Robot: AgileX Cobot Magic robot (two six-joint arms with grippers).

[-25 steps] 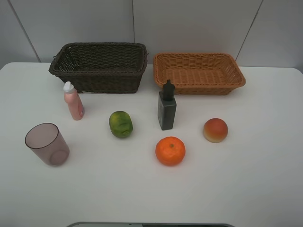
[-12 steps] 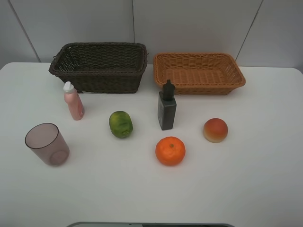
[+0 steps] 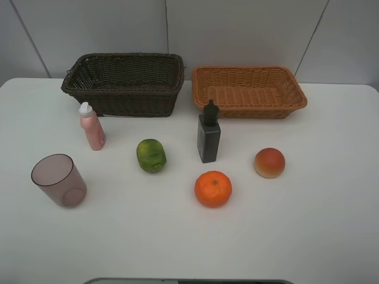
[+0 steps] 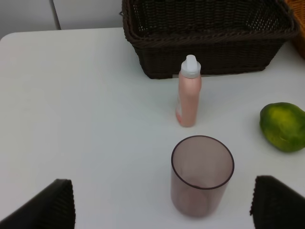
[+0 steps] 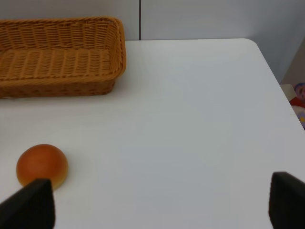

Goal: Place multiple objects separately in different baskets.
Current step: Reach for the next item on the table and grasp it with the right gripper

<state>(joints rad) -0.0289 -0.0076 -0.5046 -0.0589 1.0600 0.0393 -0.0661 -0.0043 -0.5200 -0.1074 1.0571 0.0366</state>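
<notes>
A white table stands before seemingly pale grey wall panels.

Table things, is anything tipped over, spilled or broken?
Nothing stands out. The pink bottle, grey bottle and cup stand upright, the orange, green fruit and peach look whole, and nothing is spilled on the table.

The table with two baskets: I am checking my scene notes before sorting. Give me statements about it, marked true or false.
1. The pink bottle stands upright in front of the dark basket. True.
2. The orange lies in the tan basket. False: it lies on the table.
3. The cup lies on its side. False: it stands upright, mouth up.
4. The green fruit lies between the pink bottle and the grey bottle. True.
5. The peach touches the orange. False: they lie apart.
</notes>
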